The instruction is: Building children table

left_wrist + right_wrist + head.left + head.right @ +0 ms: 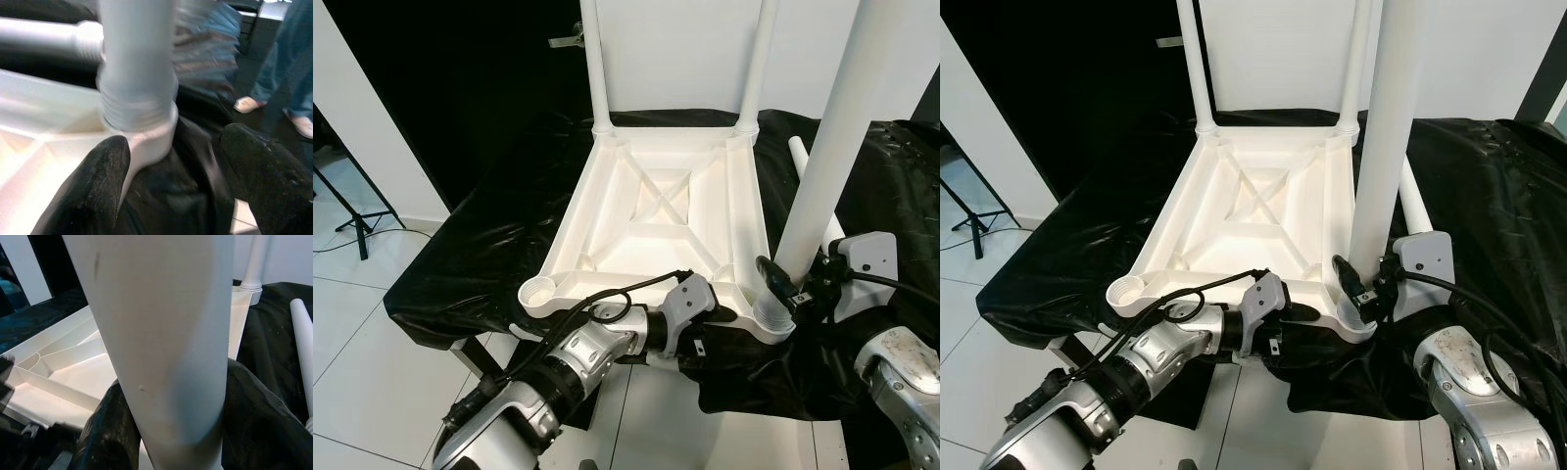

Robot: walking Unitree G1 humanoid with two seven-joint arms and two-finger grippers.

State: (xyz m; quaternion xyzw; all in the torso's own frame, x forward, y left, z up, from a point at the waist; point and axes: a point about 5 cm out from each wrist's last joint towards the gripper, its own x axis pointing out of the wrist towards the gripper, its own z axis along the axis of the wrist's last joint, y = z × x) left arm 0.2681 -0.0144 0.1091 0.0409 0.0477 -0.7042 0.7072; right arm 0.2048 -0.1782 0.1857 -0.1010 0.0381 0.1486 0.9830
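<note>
Tabletop (656, 211), white, is seen upside down on a black-draped surface (460, 245), two legs already upright at far corners. A third leg (827, 147) is clamped by the right gripper (790, 284) at the near corner socket (156, 132). Left gripper (171, 181) is spread wide beside that socket; one finger (100, 181) touches the rim.

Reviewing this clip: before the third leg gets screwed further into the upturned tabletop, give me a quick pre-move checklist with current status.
1. Right gripper closed around the third leg near its base: ok.
2. Leg upright over the near right corner socket: ok.
3. Threads fully seated: not ok; threads visible above the socket in the left wrist view.
4. Left gripper at the tabletop near edge by that corner, fingers open: bracing cannot tell.
5. Two far legs standing in their sockets: ok.
6. Fourth leg lying on the black cloth; near left socket empty: ok.
</note>
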